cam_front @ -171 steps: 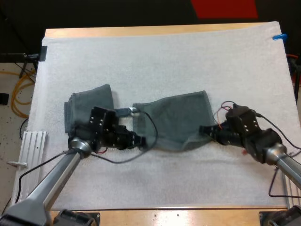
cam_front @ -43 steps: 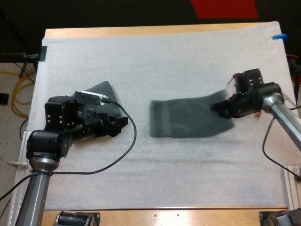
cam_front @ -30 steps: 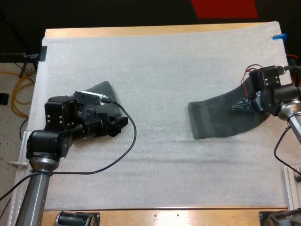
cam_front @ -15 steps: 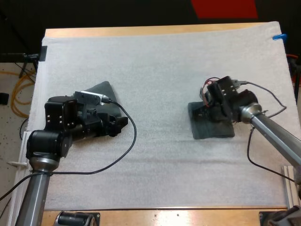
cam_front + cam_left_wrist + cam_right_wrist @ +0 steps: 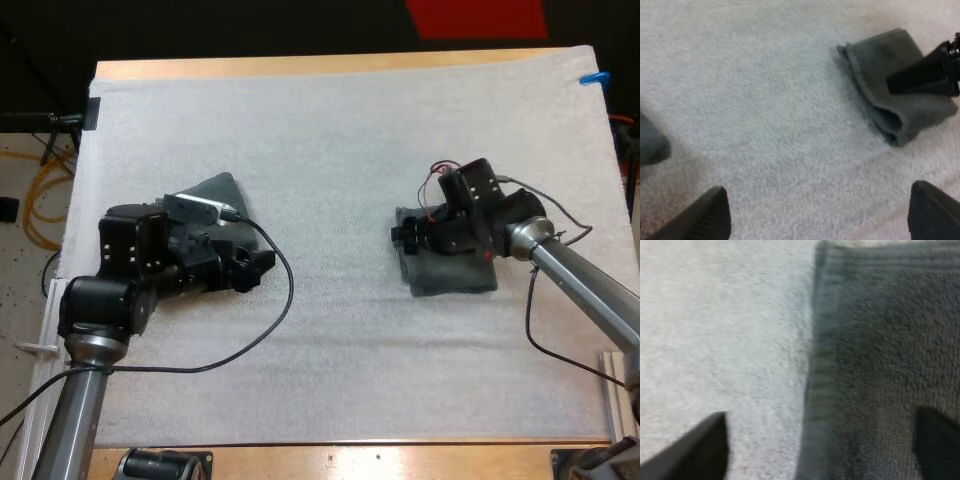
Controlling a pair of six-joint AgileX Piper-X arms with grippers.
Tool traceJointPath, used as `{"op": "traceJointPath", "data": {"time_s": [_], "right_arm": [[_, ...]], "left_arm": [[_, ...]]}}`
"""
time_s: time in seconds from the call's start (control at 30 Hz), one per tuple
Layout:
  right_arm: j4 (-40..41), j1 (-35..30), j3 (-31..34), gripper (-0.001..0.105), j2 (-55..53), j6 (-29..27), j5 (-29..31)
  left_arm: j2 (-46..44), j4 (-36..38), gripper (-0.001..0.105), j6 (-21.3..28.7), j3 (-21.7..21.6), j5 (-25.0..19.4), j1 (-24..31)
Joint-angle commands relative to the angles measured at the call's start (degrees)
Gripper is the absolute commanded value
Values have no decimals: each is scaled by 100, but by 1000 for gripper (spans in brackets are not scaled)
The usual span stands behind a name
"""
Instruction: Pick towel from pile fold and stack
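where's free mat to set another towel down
Bare mat runs wide between the left gripper and the folded towel, plus the whole far strip and the near strip. Crowded: the right gripper over that towel, and the towel pile by the left gripper.

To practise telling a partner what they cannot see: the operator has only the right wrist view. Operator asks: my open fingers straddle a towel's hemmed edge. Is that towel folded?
Observer: Yes. The left wrist view shows the folded towel lying in doubled layers on the mat.
Operator: Where on the mat is it?
Observer: In the high view it lies right of the mat's middle, with the right gripper over its left edge.
Operator: And the other arm?
Observer: The left gripper is open and well apart from that towel, next to a towel pile at the mat's left.
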Motion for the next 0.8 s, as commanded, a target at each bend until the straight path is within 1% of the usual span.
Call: {"op": "traceJointPath", "data": {"time_s": [0.0, 0.03, 0.13, 0.17, 0.27, 0.3, 0.33, 0.37, 0.4, 0.53, 0.6, 0.63, 0.7, 0.77], "right_arm": [[8, -18, -126, 79, -320, -163, -102], [19, -18, -133, 78, -452, -176, -102], [147, -19, -132, 77, -958, -175, -83], [235, -19, -132, 77, -1204, -175, -85], [485, -19, -132, 77, -1842, -245, -85], [612, -19, -132, 77, -2056, -309, -85], [686, -19, -132, 77, -2221, -335, -85], [794, -19, -132, 77, -2431, -389, -85], [923, -19, -132, 77, -2675, -423, -36], [1203, -19, -132, 77, -3340, -423, 274], [1366, -19, -132, 77, -3739, -423, 513], [1413, -19, -132, 77, -3852, -423, 570], [1630, -19, -132, 77, -4224, -423, 731], [1830, -19, -132, 77, -4424, -423, 776]], "left_arm": [[-35, 18, 71, -11, -46, -91, -132], [-35, -1, 71, -45, -46, -110, -188], [9, -163, 71, -305, -46, -359, -500], [62, -316, 71, -482, -46, -470, -644], [265, -824, 71, -940, -46, -609, -969], [395, -1053, 71, -1237, -46, -658, -1074], [475, -1162, 71, -1349, -46, -662, -1105], [647, -1395, 71, -1618, -46, -661, -1190], [842, -1619, 71, -1785, -46, -661, -1299], [1441, -2081, 71, -2073, -62, -661, -1581], [1838, -2407, 71, -2347, -62, -661, -1751], [1948, -2507, 71, -2407, -62, -661, -1783], [2402, -2824, 71, -2668, -131, -661, -1938], [2728, -2895, 71, -2758, -259, -650, -2042]]}}
